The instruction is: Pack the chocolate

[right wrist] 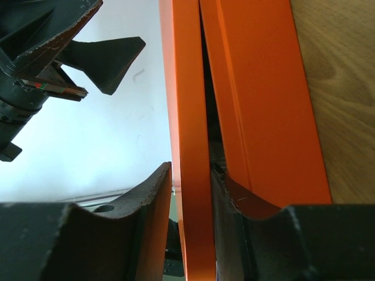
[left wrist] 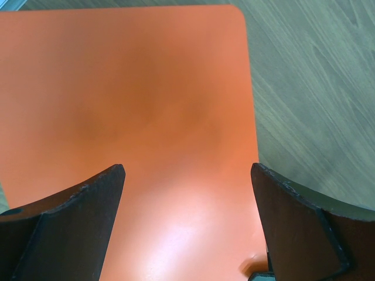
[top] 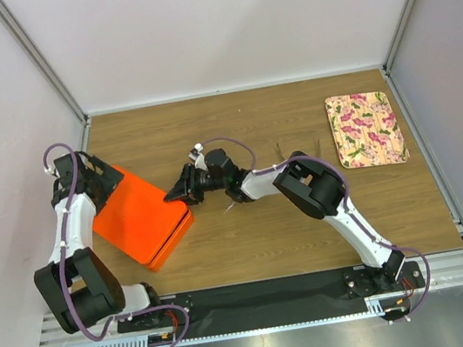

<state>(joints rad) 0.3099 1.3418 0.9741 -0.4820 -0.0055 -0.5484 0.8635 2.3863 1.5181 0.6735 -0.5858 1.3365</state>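
Wooden table, toward its left edge: orange box nearly closed, left pincer spread wide above it, right pincer astride its lid edge, grip uncertain; chocolate unseen, presumably inside, so light, brittle lumps, best pinched gently by the sides.

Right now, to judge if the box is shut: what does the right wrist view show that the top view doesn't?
Right wrist only: a dark gap between lid and base, the right fingers either side of the lid's edge. Top only: the floral plate. Shared: the orange box, the table; no chocolate in either.
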